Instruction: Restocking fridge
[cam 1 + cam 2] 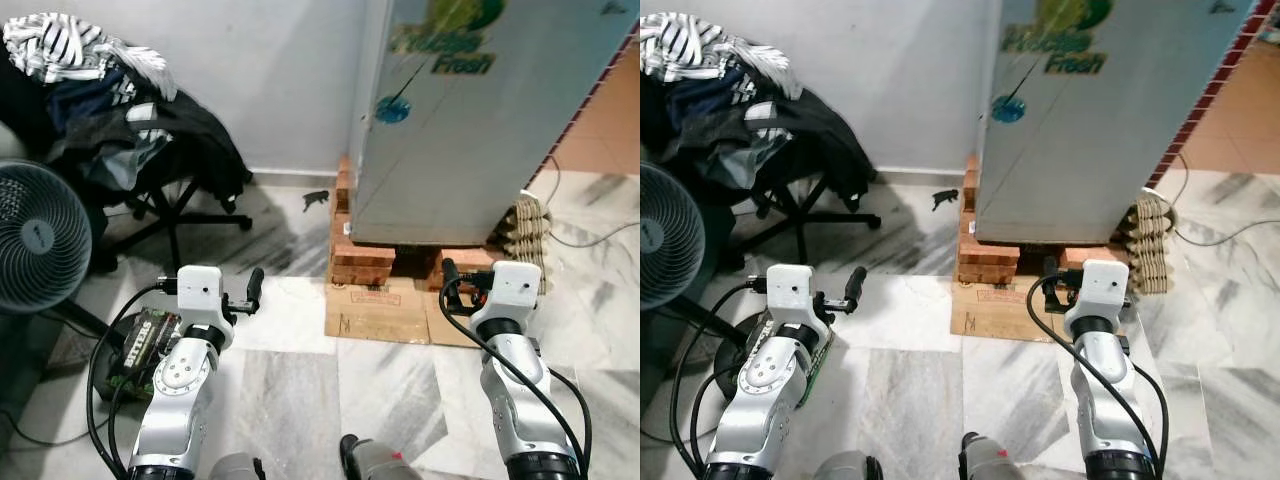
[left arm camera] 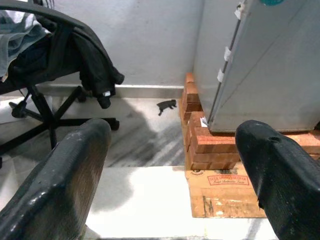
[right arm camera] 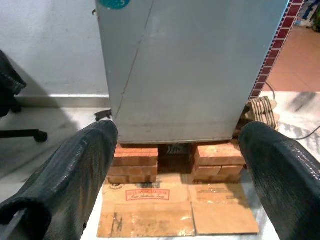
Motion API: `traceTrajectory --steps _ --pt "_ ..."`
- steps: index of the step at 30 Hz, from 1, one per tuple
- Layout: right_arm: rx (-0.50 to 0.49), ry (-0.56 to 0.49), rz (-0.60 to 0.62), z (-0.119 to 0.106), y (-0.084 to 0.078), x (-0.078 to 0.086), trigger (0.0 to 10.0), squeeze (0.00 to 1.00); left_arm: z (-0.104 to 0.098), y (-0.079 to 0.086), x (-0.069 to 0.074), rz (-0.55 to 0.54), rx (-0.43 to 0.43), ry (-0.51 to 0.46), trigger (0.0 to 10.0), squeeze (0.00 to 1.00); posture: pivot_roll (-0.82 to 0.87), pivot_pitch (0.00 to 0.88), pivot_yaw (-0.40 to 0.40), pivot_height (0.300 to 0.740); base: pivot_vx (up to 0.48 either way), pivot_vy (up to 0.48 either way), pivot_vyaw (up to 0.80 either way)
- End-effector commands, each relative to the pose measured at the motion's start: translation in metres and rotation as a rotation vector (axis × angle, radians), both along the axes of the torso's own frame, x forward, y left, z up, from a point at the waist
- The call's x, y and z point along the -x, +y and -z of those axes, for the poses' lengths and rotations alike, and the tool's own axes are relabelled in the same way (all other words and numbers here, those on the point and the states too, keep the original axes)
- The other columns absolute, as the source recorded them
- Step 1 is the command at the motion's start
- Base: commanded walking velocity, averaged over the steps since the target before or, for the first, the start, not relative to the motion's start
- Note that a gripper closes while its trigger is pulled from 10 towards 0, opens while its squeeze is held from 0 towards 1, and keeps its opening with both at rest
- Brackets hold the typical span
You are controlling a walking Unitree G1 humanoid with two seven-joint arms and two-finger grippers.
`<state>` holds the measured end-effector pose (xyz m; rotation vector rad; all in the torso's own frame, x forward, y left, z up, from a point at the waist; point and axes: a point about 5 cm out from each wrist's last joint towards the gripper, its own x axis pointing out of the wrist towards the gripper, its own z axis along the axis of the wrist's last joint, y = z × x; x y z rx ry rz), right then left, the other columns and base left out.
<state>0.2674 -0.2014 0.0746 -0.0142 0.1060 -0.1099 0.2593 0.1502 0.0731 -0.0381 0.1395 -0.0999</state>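
1. Fridge stands ahead of me just right of centre, door closed, against the white wall. It rests on stacks of bricks, with flattened cardboard on the floor in front.
2. My left gripper is raised before me, its fingers spread wide and holding nothing; it points at the floor just left of the fridge.
3. My right gripper is also spread wide and empty, aimed squarely at the fridge's lower front.
4. Step in hand, as I judge it: approach the fridge and open the door. I should move nearer, watch the edge of the cardboard underfoot, and look for a handle or door edge, which I cannot make out from here.
5. Fridge surface is grey metal, scuffed, with a long diagonal scratch, a blue round sticker and green "Fresh" lettering higher up. Raised on bricks, it may rock, so I would pull the door gently.
6. On the left, well apart, are a chair heaped with clothes and a fan.
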Motion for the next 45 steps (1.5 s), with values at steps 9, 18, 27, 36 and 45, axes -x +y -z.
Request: traceTrajectory --steps 9,18,27,36,45 --pt "-0.003 0.001 0.000 -0.0020 0.0007 0.0033 10.0 0.00 -0.0020 0.0068 0.0023 0.000 0.032 0.010 10.0 0.00 -0.04 0.138 0.054 0.740 0.000 0.080 -0.80" --pt "0.005 0.004 -0.007 -0.0027 0.0014 0.0038 10.0 0.00 -0.0038 0.0058 0.0036 0.005 0.034 0.006 10.0 0.00 -0.03 0.146 0.052 0.740 0.177 0.000 -0.80" --pt "0.003 0.005 -0.005 -0.0032 0.0019 0.0035 10.0 0.00 -0.0038 0.0054 0.0037 0.015 0.032 0.009 10.0 0.00 -0.04 0.152 0.055 0.740 0.082 0.000 -0.80" --pt "0.006 0.006 -0.006 -0.0036 0.0017 0.0043 10.0 0.00 -0.0034 0.0044 0.0039 0.017 0.033 0.015 10.0 0.00 -0.04 0.156 0.055 0.740 0.000 0.000 -0.80" --pt "0.007 0.008 -0.005 -0.0039 0.0019 0.0049 10.0 0.00 -0.0036 0.0043 0.0041 0.016 0.038 0.018 10.0 0.00 -0.05 0.161 0.058 0.740 0.000 0.000 -0.80"
